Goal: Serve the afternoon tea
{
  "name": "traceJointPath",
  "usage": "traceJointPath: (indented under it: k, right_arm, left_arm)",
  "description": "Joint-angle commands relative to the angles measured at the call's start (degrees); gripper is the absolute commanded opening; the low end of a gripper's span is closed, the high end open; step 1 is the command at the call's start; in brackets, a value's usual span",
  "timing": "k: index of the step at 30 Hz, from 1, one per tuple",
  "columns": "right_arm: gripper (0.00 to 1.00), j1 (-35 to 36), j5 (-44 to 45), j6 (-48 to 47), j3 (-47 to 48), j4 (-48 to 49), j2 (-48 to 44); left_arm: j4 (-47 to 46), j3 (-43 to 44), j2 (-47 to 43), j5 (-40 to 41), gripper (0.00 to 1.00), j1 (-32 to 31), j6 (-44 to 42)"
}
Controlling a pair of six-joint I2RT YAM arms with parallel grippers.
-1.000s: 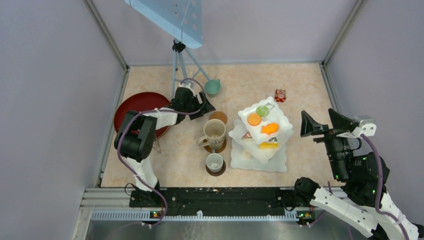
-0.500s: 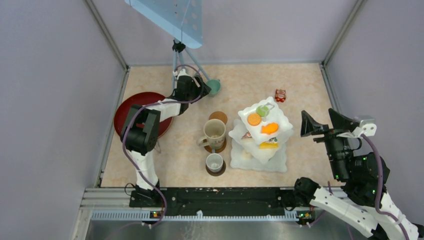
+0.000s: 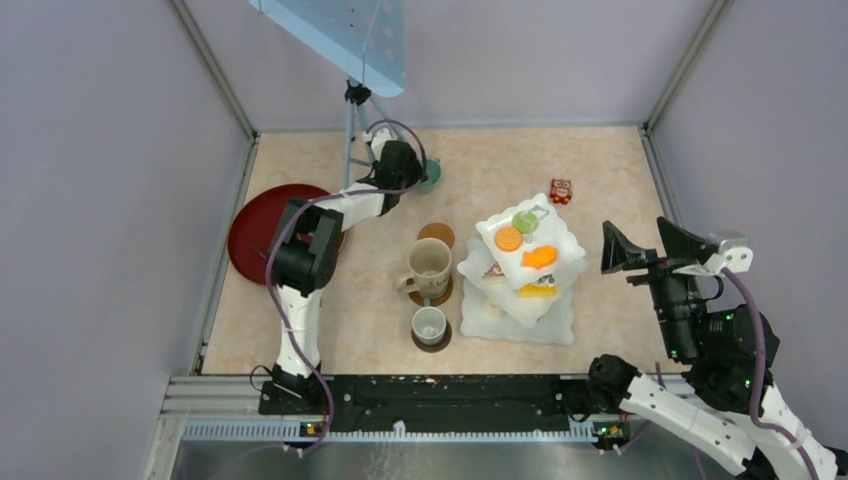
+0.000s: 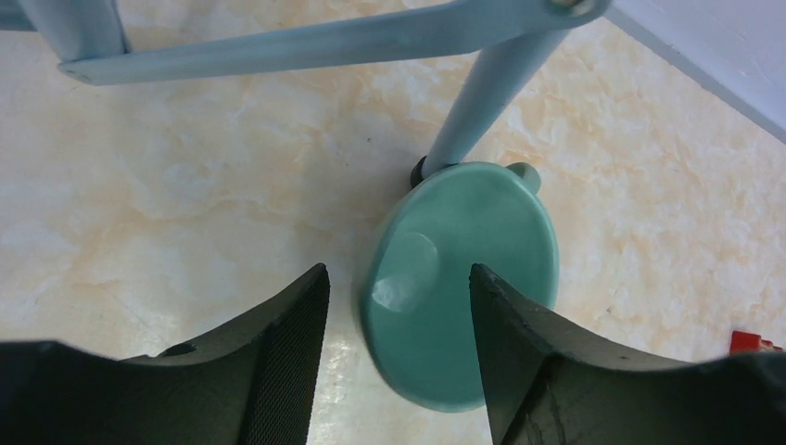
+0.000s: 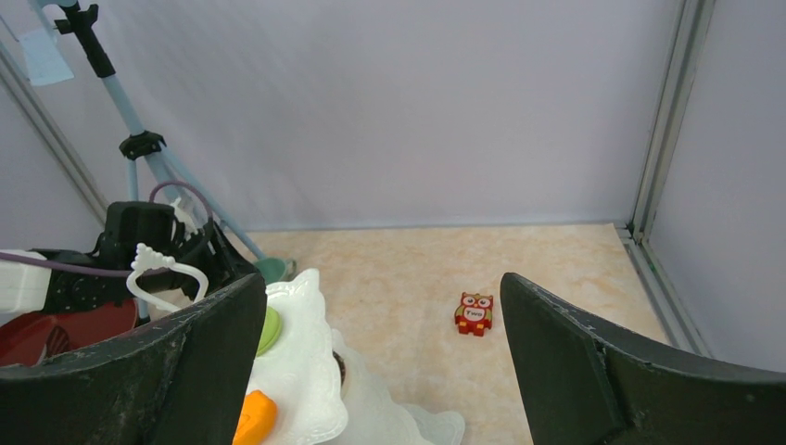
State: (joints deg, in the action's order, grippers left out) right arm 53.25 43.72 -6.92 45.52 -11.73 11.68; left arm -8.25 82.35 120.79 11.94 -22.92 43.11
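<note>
left end effector (image 4: 399, 278) is down at the far side of the desk (image 3: 330, 320), jaws apart, and the teal mug (image 4: 459, 278) sits between the two dark fingers (image 4: 287, 362). there's a sliver of desk between the left finger and the mug's wall, while the right finger overlaps the rim, and i cannot tell if it touches. the mug stands upright, right against the foot of a pale blue tripod leg (image 4: 487, 93), its handle pointing away.

moving outward in the top view, the third coaster (image 3: 436, 235) lies by itself nearer the middle. just in front of it the tall beige mug (image 3: 428, 268) stands on its coaster, and the small grey mug (image 3: 429, 325) on another, nearer still. beside them on the right is the white three-tier stand (image 3: 515, 300), with an orange cookie (image 3: 508, 239) and a green cake (image 3: 524, 221) up top. the dark-red tray (image 3: 262, 215) is off to the left, and a little owl toy (image 5: 475, 312) lies behind the stand.

right end effector (image 5: 380, 287) hovers at the right edge, jaws wide, gripping nothing.
</note>
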Motion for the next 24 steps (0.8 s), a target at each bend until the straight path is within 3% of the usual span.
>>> traceJointPath:
  k: [1,5,15,24]
  right_arm:
    - [0.94,0.75,0.66,-0.55,1.59,0.59,0.15]
    - [0.94,0.79,0.80,-0.55,1.83,0.10,-0.24]
    - [0.94,0.75,0.51,-0.38,2.21,-0.23,-0.77]
    - [0.94,0.73,0.23,0.15,1.77,0.15,-0.65]
  left_arm:
    - [6.26,6.16,2.54,5.54,0.61,-1.13,-1.40]
    - [11.36,10.22,4.83,6.68,0.51,-1.67,-2.22]
    - [15.28,12.84,3.51,7.89,0.16,-2.04,-8.21]
    - [14.27,9.83,-3.79,4.30,0.05,-2.92,-16.40]
